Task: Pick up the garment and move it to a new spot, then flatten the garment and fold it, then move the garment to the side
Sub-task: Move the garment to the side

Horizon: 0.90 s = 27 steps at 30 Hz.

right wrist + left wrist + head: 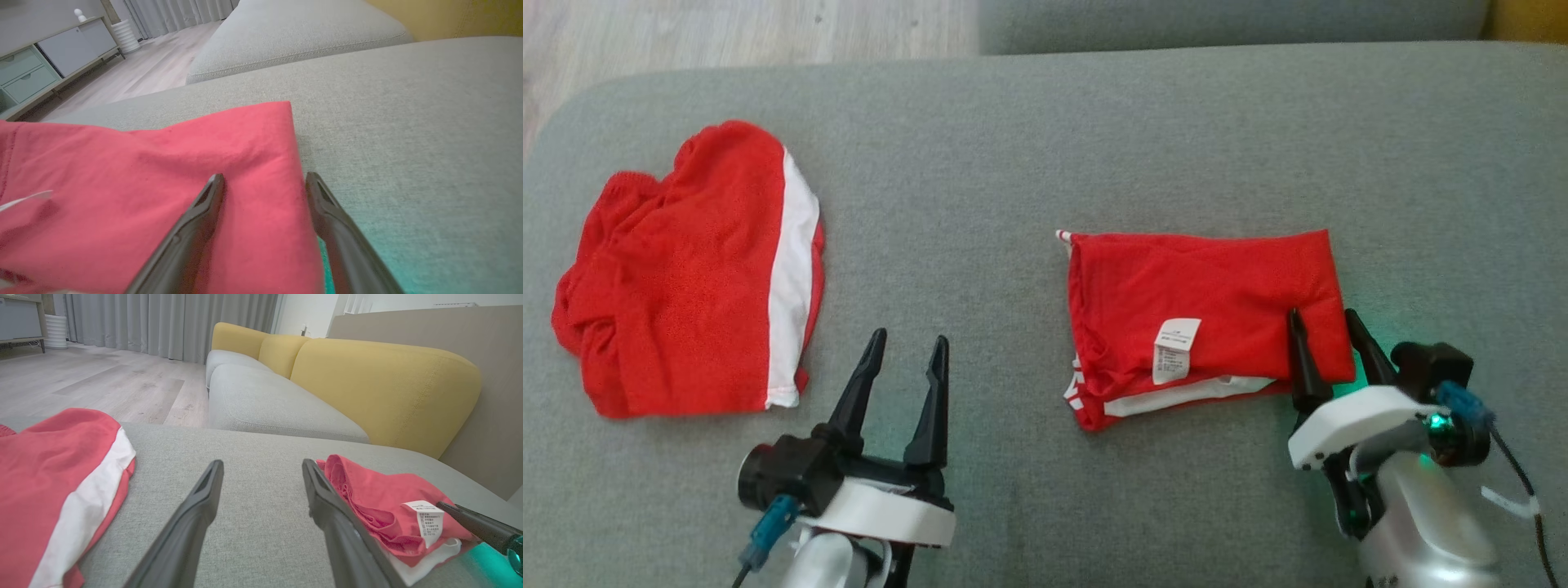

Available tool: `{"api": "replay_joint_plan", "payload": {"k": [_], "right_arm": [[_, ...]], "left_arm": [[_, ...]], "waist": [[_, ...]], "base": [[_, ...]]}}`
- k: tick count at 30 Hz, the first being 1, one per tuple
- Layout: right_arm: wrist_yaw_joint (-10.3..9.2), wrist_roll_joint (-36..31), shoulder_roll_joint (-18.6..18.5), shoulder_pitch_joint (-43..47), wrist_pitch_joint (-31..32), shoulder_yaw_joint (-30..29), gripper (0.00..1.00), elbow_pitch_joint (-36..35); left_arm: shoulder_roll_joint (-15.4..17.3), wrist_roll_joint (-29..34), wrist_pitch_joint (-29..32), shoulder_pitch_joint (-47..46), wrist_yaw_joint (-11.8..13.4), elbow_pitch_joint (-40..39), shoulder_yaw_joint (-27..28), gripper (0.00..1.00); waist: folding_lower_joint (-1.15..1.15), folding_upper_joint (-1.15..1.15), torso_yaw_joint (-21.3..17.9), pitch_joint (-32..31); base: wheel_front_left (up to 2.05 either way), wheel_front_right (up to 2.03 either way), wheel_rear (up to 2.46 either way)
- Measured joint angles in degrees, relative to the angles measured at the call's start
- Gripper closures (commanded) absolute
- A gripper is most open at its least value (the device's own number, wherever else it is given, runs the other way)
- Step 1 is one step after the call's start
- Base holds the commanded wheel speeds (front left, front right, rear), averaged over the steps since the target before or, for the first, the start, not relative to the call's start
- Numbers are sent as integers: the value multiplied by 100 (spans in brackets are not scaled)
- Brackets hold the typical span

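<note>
Straddling the near right corner of the folded red garment point(1209, 302), right of centre on the cushion point(1013, 147), my right pincer point(1321, 320) gapes empty, left pincer point(910, 336) too; soft, light, floppy cloth, I'd pinch all layers there.

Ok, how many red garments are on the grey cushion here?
2. The rumpled garment lies at the robot's left; the folded garment lies at its right, by the right gripper.

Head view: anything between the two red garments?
Bare grey cushion and the open left gripper, clear of both the crumpled garment and the folded garment, in the head view.
</note>
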Motion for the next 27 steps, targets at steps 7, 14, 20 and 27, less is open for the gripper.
{"api": "replay_joint_plan", "payload": {"k": [7, 14, 20, 27], "right_arm": [[0, 216, -5, -539, -9, -52, 0, 779], [0, 671, -70, -844, -81, 358, 78, 1228], [0, 337, -63, -904, -71, 578, 100, 1284], [0, -577, -319, -903, -51, 423, 100, 927]], "left_arm": [[-1, 0, 0, -118, 0, 13, -97, 0], [-2, -16, 0, -153, 3, 49, -99, 0], [-2, -16, 0, -153, 9, 68, -82, 0], [-2, -18, 0, -151, 9, 70, -21, 0]], "waist": [[0, 0, 102, 187], [0, 0, 69, 207], [0, 0, -82, 95], [-1, 0, -245, -46]], "base": [[0, 0, 0], [0, 0, 0], [0, 0, 0], [0, 0, 0]]}}
